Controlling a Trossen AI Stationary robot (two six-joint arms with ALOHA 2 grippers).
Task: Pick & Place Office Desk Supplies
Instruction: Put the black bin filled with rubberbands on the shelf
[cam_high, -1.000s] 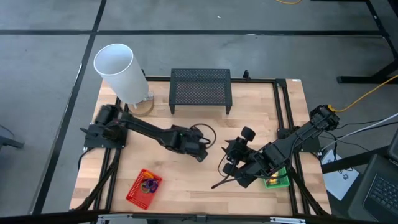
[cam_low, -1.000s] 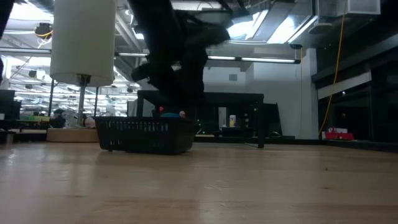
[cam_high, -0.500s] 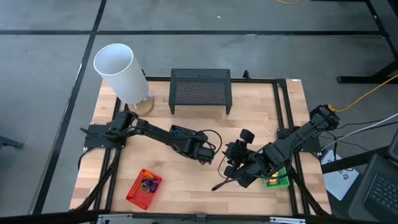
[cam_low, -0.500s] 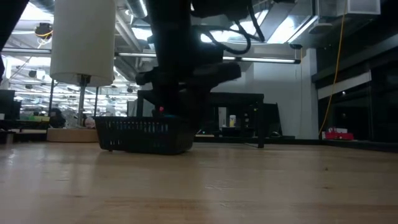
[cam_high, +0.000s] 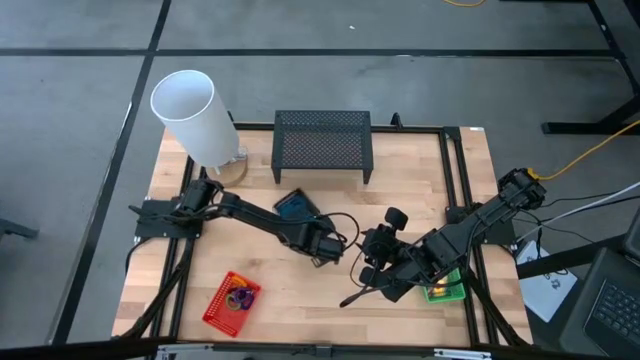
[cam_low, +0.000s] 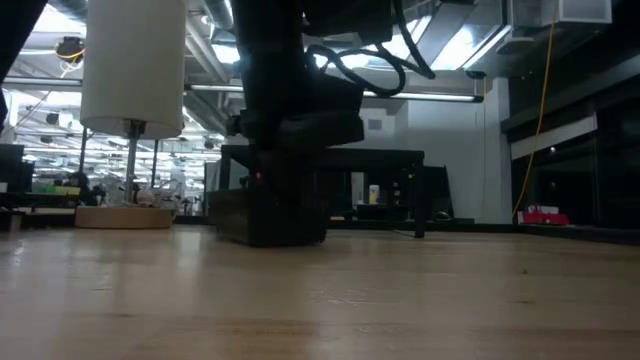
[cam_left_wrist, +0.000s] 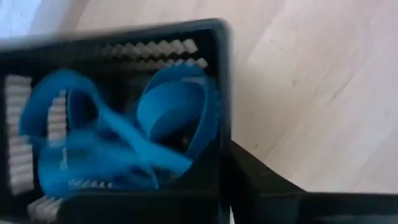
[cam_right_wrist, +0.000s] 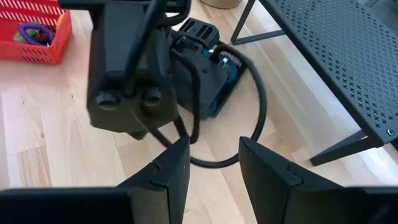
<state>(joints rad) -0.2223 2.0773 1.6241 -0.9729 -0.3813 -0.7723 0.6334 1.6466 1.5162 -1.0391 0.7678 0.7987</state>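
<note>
A black mesh basket (cam_high: 293, 206) with the blue-handled scissors (cam_left_wrist: 118, 143) inside stands on the table in front of the black stand. My left gripper (cam_high: 308, 228) comes down at its near-right side and is shut on it. In the low view the basket (cam_low: 270, 218) rests with its bottom on the wood under the dark arm. My right gripper (cam_right_wrist: 214, 165) hangs open just right of the left one, its fingers around nothing. A green basket (cam_high: 443, 288) holding a yellow-and-green crayon box sits under the right arm. A red basket (cam_high: 232, 299) holds purple loops. My left gripper holds the black basket by its upright wall (cam_left_wrist: 224, 137) close to a corner, slanting down from above. One finger (cam_left_wrist: 267, 190) shows outside the wall; the other is hidden by the basket. The basket stays upright with its bottom on the table.
A tall white cylinder (cam_high: 190, 115) stands at the far left corner. A wide black mesh stand (cam_high: 323, 145) stands at the far middle. The left arm's cable loop (cam_right_wrist: 249, 124) lies between the two grippers. Bare wood lies at the near middle.
My left arm has sunk and its wrist has rolled over the black basket. The basket has turned about on the table: the low view showed its broad side before and shows a narrower side now, and the high view now shows more of it beside the arm.
</note>
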